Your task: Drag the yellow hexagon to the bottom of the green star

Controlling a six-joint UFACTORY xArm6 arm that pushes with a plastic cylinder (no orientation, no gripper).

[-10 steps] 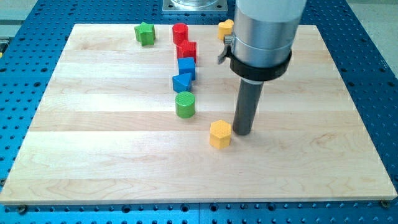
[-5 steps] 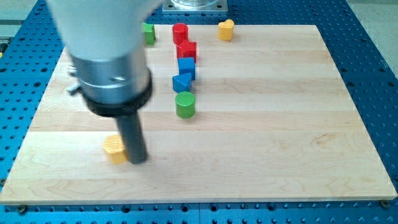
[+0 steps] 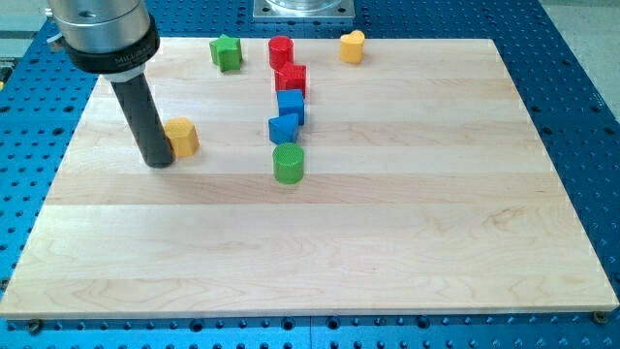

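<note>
Near edge: pale wooden board [image 3: 387, 262] made of glued strips, lying on a blue perforated metal table [image 3: 581, 116] that frames it on all sides; small screws visible at the board's bottom corners. The board's lower half holds no blocks.

Mid board, view's left: my tip [image 3: 158, 163] is down on the wood, touching or just beside the yellow hexagon [image 3: 181, 137] on the hexagon's left and slightly below it. No hand on this rig, just the dark rod under a silver collar, so nothing spread or pinched.

Centre: green cylinder [image 3: 288, 163]. Just above it is a blue block [image 3: 283, 127], shape hard to read, then a blue cube [image 3: 292, 104] touching it, then a red block [image 3: 291, 78], shape unclear, then a red cylinder [image 3: 281, 50] near the top edge. These form a near-vertical line.

Far edge: green star [image 3: 227, 51] at top, left of the red cylinder; the yellow hexagon sits well below it and to the view's left. A yellow heart-like block [image 3: 353, 46] sits at top, right of centre. A grey metal base plate [image 3: 304, 9] shows beyond the board's top edge.
</note>
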